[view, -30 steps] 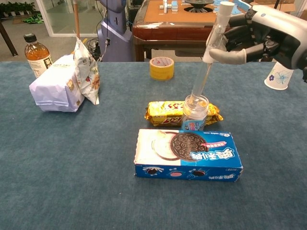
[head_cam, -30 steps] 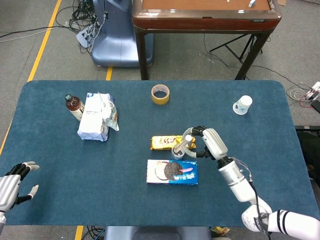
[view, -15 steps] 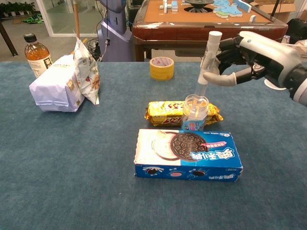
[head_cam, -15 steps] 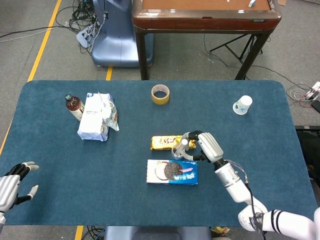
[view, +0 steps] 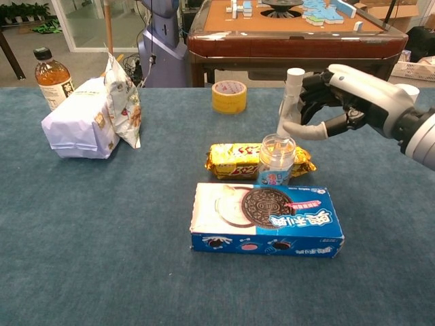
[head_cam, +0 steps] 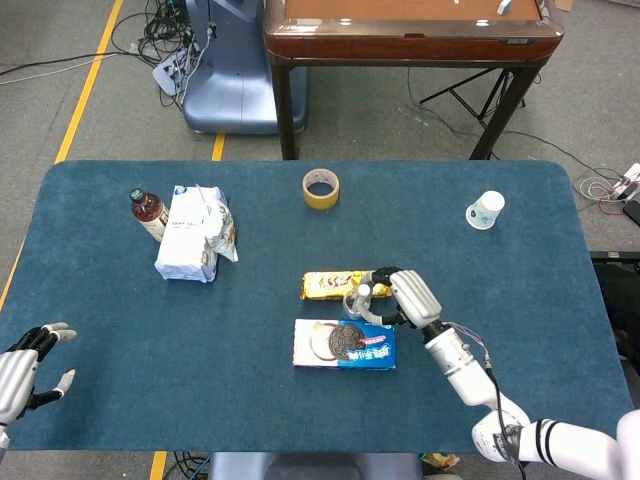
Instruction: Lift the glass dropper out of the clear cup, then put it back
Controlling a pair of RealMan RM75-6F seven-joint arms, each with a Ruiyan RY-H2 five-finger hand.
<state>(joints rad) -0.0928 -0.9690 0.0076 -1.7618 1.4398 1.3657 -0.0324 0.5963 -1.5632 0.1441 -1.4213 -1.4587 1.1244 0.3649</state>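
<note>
Pinching the glass dropper (view: 291, 102) near its white cap, the right hand (view: 343, 95) holds it upright, its clear stem standing inside the clear cup (view: 276, 159) beside the cookie box (view: 265, 221). Left hand (head_cam: 20, 372) rests empty, fingers spread.

Your right hand (view: 343, 102) holds the glass dropper (view: 290, 102), which stands in the clear cup (view: 276, 159) just below and left of the hand. The snack bar (view: 234, 159) lies behind the cup, the cookie box (view: 265, 227) before it. Behind and left of your hand sits the tape roll (view: 229, 96); the paper cup (head_cam: 485, 210) is behind and right. Your left hand (head_cam: 22, 370) is far left.
</note>
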